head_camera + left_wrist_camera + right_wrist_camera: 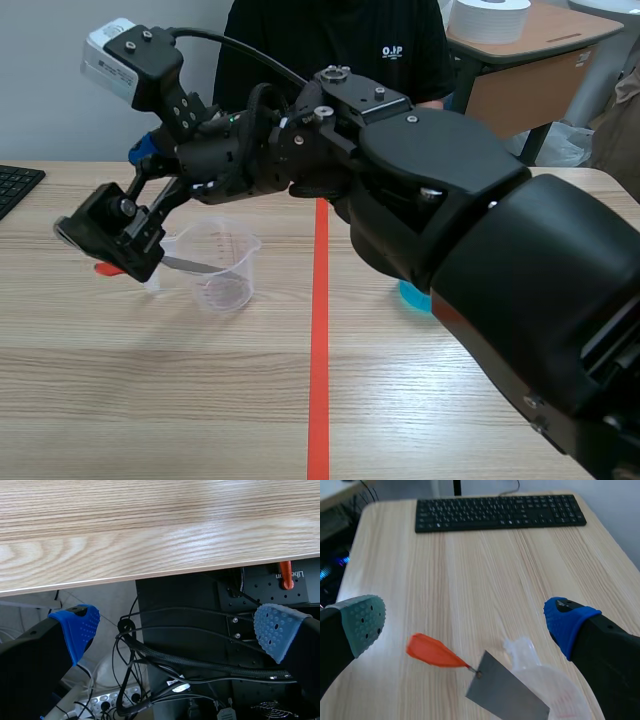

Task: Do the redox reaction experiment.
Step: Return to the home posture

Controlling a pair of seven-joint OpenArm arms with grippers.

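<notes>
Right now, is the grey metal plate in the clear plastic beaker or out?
Partly in: grey metal plate leans over the rim of the clear plastic beaker, its orange handle outside. Right gripper open, not holding it.

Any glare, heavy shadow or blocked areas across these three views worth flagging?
Scene view: the right arm blocks much of the table; only a soft shadow beside the clear beaker. Left wrist view: the table is brightly lit, with a dim clutter of cables below its edge. Right wrist view: even light, no glare on the metal sheet.
</notes>
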